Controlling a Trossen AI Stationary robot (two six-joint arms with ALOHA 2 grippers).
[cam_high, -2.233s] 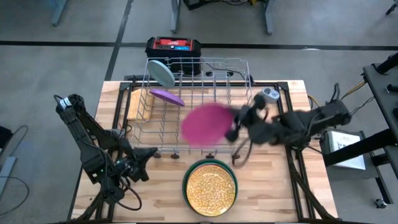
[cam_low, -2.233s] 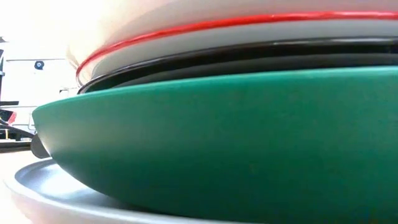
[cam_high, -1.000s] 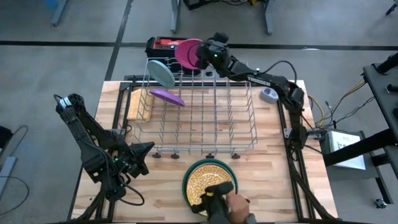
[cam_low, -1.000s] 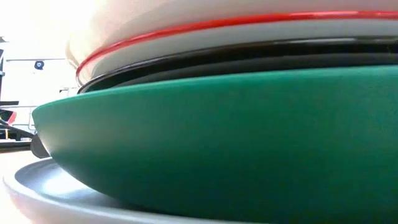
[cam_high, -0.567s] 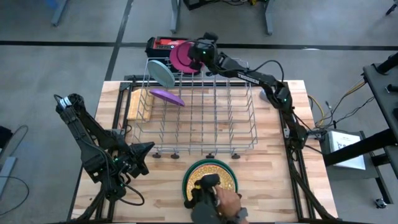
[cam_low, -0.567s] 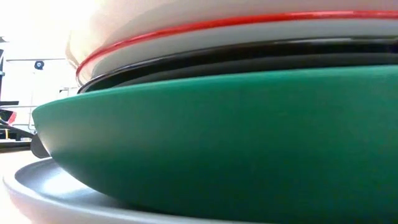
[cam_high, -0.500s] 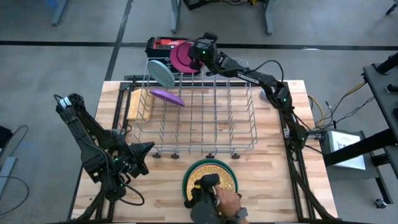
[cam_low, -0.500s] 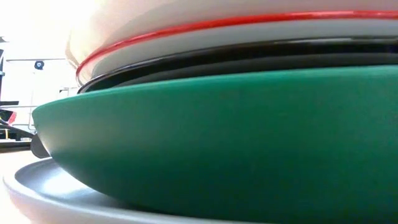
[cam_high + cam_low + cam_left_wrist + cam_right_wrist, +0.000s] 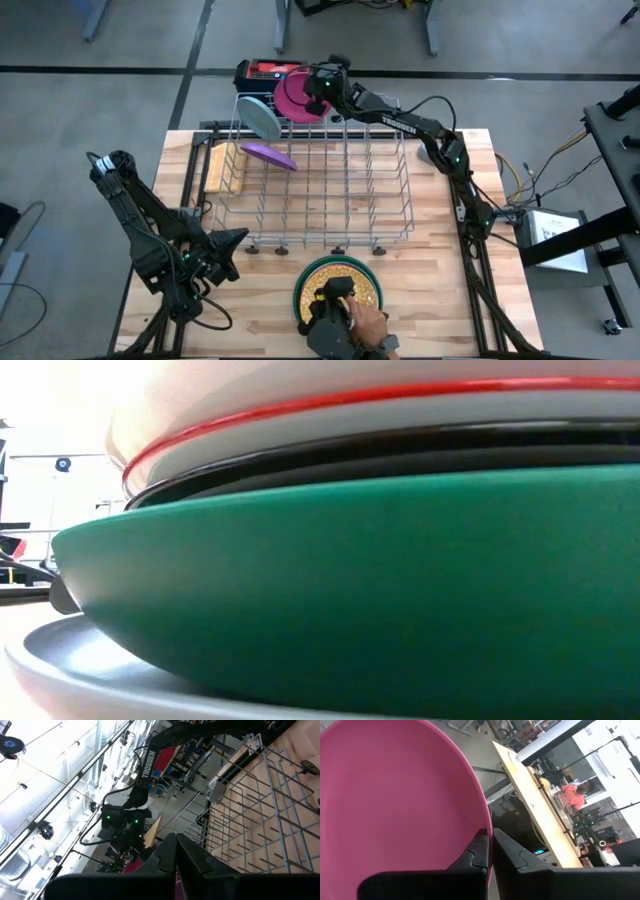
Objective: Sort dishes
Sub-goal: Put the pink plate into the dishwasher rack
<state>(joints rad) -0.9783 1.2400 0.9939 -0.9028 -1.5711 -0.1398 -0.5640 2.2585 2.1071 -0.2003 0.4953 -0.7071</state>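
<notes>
Two plates already stand in the wire dish rack (image 9: 320,170) in the high view: a pale blue plate (image 9: 262,118) upright at the far left corner and a purple plate (image 9: 267,155) leaning just in front of it. Compared with half a second ago, the right end effector (image 9: 318,85) has barely shifted; it stays stretched over the rack's far edge, clamped on the pink plate (image 9: 293,96), which hangs above the red-and-black box (image 9: 268,72) beyond the table (image 9: 430,290). The person's hand (image 9: 345,318) has crept slightly farther onto the yellow patterned plate (image 9: 340,281), which tops the stack at the near edge. Most rack slots to the right are open. The left end effector (image 9: 228,255) rests low near the rack's near left corner, well apart from the stack.

At table height, the stack fills the low view: a green plate (image 9: 380,580) sits on a grey plate (image 9: 90,670), with a dark plate (image 9: 400,452) and a white red-rimmed plate (image 9: 250,410) above, blocking everything behind; nothing here has changed.

From the left wrist view, the left end effector (image 9: 176,854) has its fingers together, facing the rack (image 9: 260,815) and the right arm (image 9: 150,765) beyond.

From the right wrist view, the right end effector (image 9: 491,847) grips the rim of the pink plate (image 9: 395,800), fingers closed on its edge.
</notes>
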